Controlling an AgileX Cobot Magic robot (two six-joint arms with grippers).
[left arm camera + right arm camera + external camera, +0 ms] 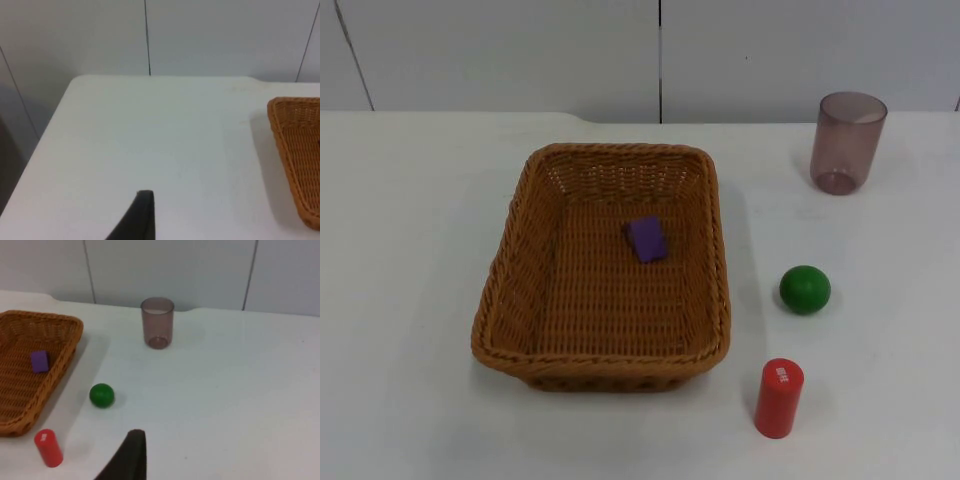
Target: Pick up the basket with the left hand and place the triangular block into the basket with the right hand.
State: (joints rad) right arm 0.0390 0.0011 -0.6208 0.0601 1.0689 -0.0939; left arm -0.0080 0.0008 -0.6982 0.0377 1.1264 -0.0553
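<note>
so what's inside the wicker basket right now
One small purple block lies on the woven floor of the brown wicker basket, toward the far right side. The rest of the floor is bare weave. Nothing covers the inside; what lies beneath the basket is hidden.

a black, curved, matte fingertip shows on each wrist.

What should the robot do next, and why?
Probably nothing more than resting. The purple block already lies inside the basket, which sits on the white table. The left gripper hangs over bare table beside the basket, and the right gripper waits high above the table.
</note>
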